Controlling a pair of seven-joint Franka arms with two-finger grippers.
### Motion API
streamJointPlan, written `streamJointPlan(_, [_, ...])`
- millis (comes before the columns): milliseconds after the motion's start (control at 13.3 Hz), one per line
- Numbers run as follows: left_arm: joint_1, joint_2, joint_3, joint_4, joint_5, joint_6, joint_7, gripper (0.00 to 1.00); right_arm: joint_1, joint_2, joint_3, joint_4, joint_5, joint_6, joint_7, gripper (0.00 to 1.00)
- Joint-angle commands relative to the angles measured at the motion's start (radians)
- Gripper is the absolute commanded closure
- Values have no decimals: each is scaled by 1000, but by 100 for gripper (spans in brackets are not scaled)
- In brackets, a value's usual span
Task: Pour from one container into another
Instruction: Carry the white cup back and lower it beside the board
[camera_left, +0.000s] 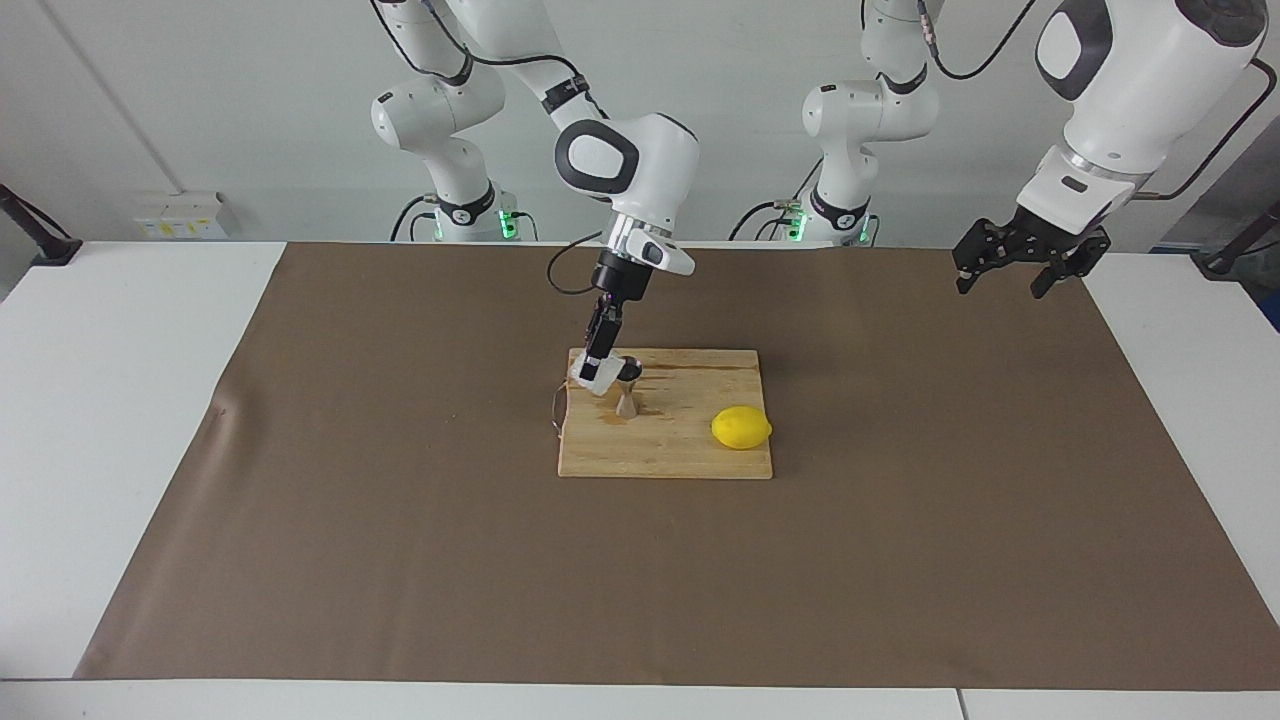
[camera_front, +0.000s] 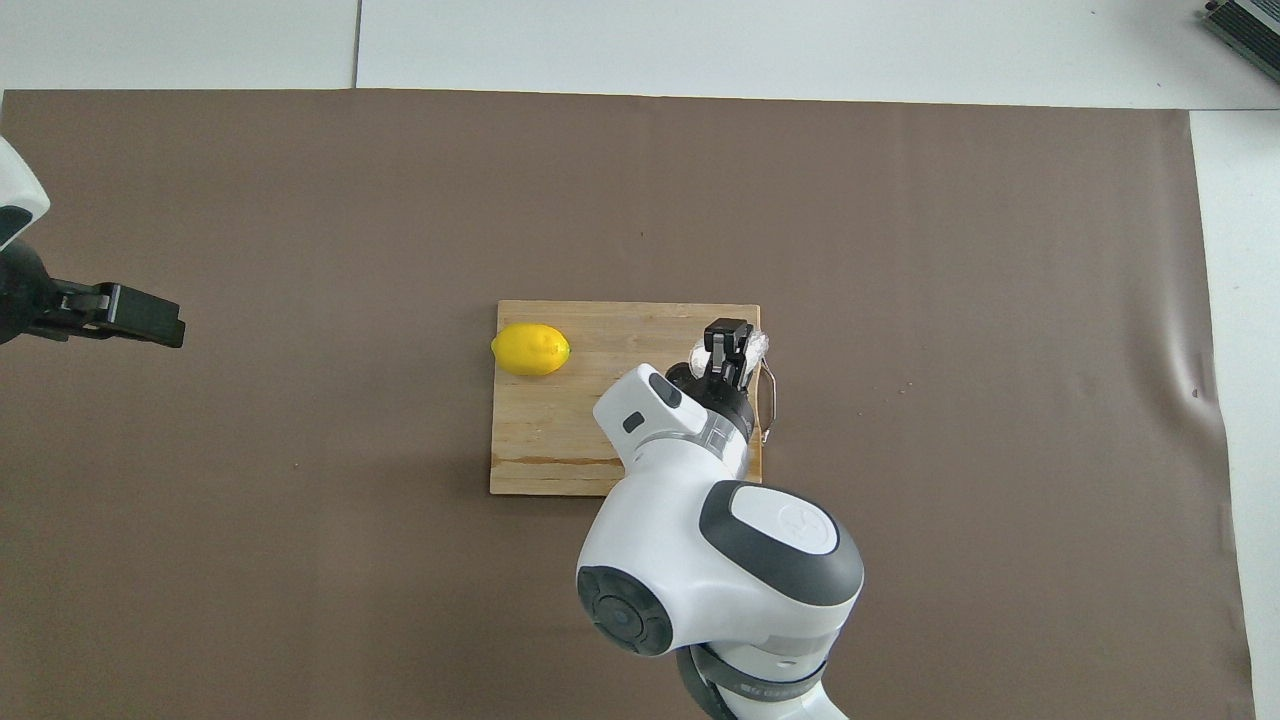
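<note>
The right gripper hangs low over the corner of the pale wooden cutting board that lies farthest from the robots and toward the right arm's end of the table, its fingers closed tight on the small, squat, clear whitish cup with a crinkled wall. The cup is tipped, its mouth turned toward the small shiny steel hourglass-shaped jigger, which stands upright on the board just beside and slightly below it; in the facing view the cup's lip appears level with the jigger's upper rim, though whether the two touch cannot be told. In the overhead view the same gripper covers most of both vessels, with only a sliver of the cup showing past its fingers.

The pour appears to turn on that one relation: the jigger's mouth sits toward the left arm's end of the table from the cup, so any further tilt has to carry the cup's lip that way. No stream of liquid can be made out. The right arm is by far the nearer to both containers.

The left gripper waits with fingers spread wide and holding nothing, raised over the brown table mat at the left arm's end. A yellow lemon rests on the board, well apart from the jigger.
</note>
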Motion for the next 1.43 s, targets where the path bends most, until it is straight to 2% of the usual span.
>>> streamJointPlan(0, [11,-23,-5,-21,-11,0,-9,0,-26,-16,7,2,68,25,-43,100])
streamJointPlan(602, [11,-23,-5,-21,-12,0,-9,0,-126,-22,7,2,223,30,-178,100])
streamJointPlan(979, [11,-23,-5,-21,-12,0,-9,0,-246,-14,7,-3,457,73,-432,100])
streamJointPlan(1355, [11,-23,-5,-21,-11,0,-9,0,-356,-12,7,-14,634,91,-655,100])
